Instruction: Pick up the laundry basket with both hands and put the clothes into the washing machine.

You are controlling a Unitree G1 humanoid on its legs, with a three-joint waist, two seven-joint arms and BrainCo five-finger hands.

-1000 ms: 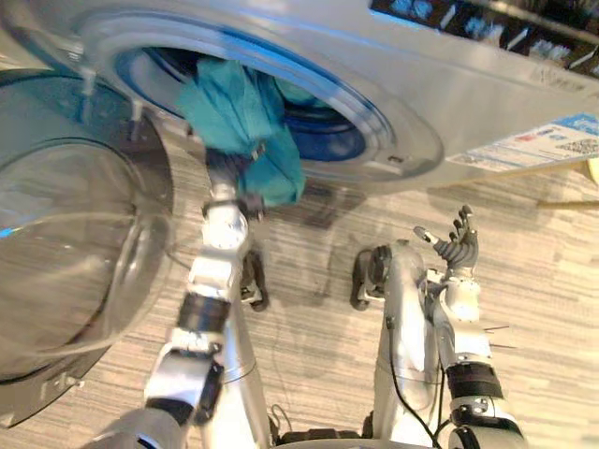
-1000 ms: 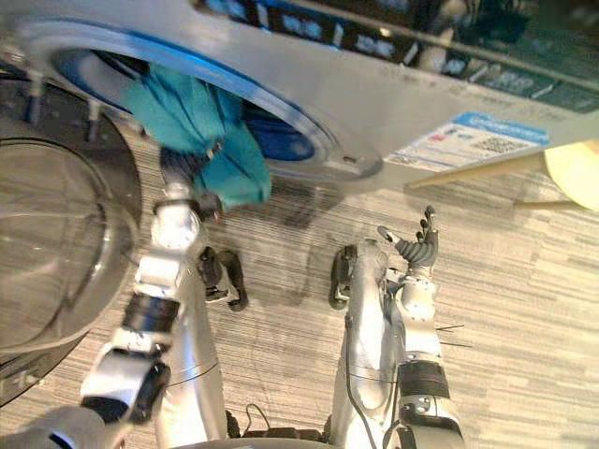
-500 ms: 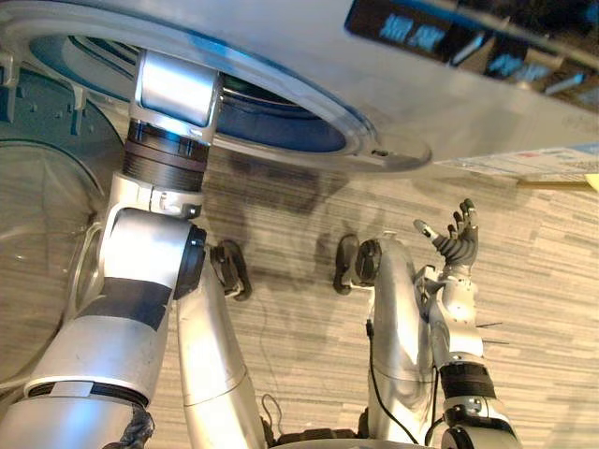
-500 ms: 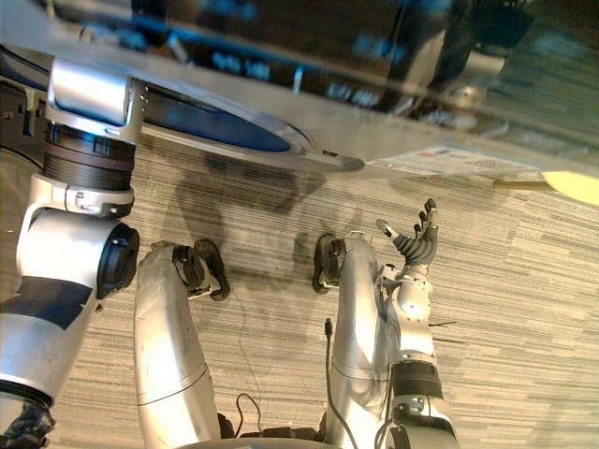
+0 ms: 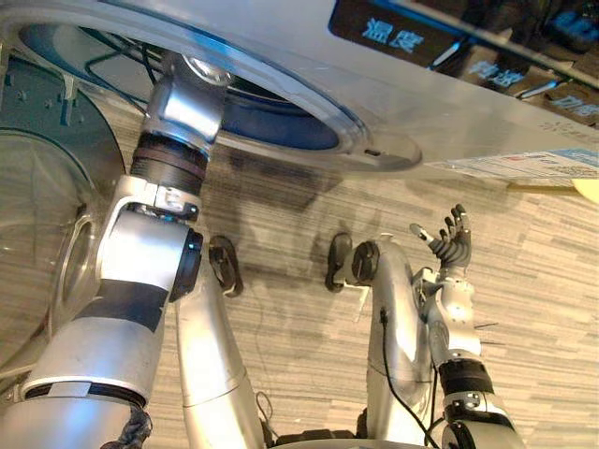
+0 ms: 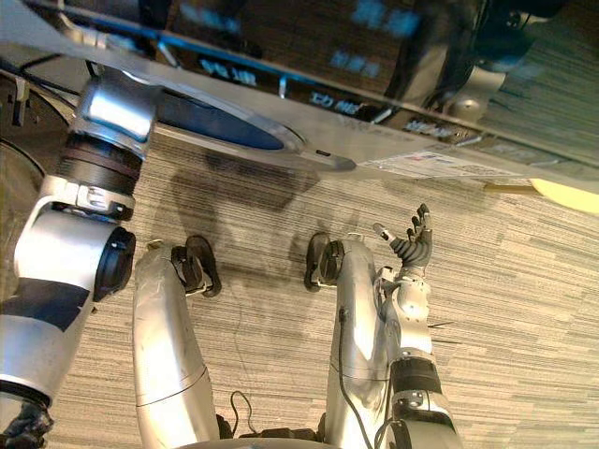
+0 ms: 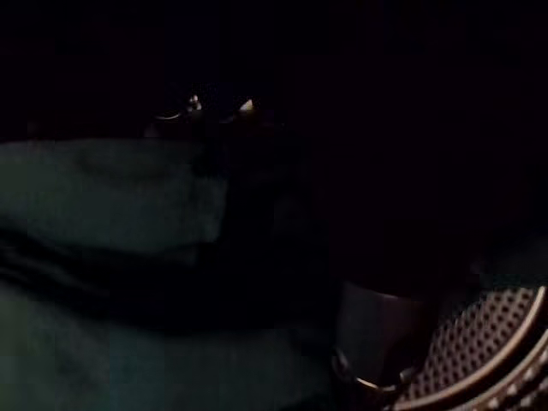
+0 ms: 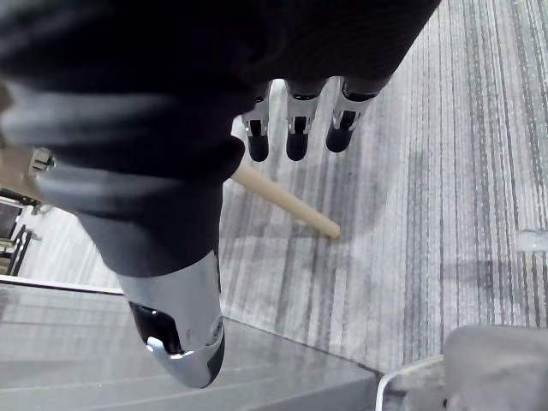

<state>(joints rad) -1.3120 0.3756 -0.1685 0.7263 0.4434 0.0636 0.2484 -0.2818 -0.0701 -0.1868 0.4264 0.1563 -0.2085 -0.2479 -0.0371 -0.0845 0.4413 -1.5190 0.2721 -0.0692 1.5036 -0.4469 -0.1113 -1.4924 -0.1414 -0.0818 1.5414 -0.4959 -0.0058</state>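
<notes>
Reaching into the silver front-loading washing machine (image 5: 449,122), the left hand (image 7: 377,338) is sunk in the dark drum (image 7: 488,351) beside the crumpled teal cloth (image 7: 103,197); its fingers' state cannot be told. The cloth should be released well behind the door rim (image 5: 370,140). The right hand (image 5: 451,248) is held spread, empty.

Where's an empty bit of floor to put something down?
The floor to the right of the open right hand, below the washer, is bare. It's crowded at the drum mouth, where the left arm goes in, beside the open door.
</notes>
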